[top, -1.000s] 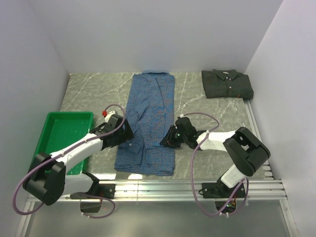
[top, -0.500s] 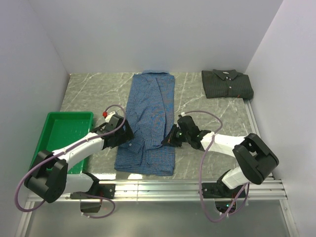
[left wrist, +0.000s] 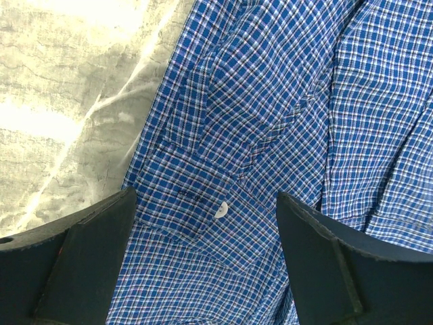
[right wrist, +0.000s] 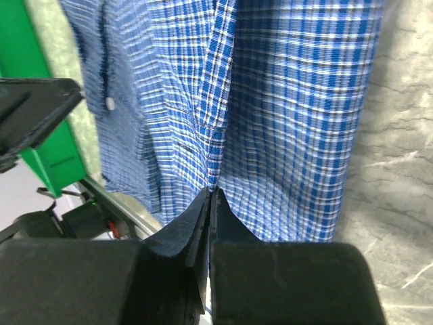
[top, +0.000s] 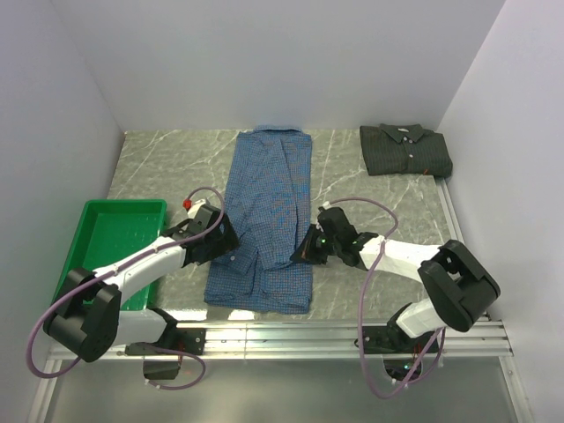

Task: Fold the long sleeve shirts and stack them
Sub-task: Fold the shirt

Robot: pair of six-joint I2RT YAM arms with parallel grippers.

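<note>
The blue checked shirt (top: 269,211) lies flat as a long narrow strip down the middle of the marble table (top: 167,167), its collar (top: 278,132) at the far end and its hem near the arm bases, with the sides already turned in over the body. The dark green shirt (top: 405,150) sits folded into a compact rectangle at the far right corner, well apart from the blue one. A green tray (top: 92,220) rests at the left edge of the table. The left gripper (top: 225,240) is low at the blue shirt's left edge, its fingers (left wrist: 81,257) spread wide; the left wrist view shows a sleeve cuff (left wrist: 196,196) with a white button (left wrist: 221,210) lying between them, and neither finger visibly clasps the cloth. The right gripper (top: 304,253) is at the shirt's right edge, about level with the left one. In its wrist view the fingers (right wrist: 176,250) are pressed together with only a thin line between them, the tips meeting a folded seam of the checked fabric; whether any cloth is pinched there cannot be told
</note>
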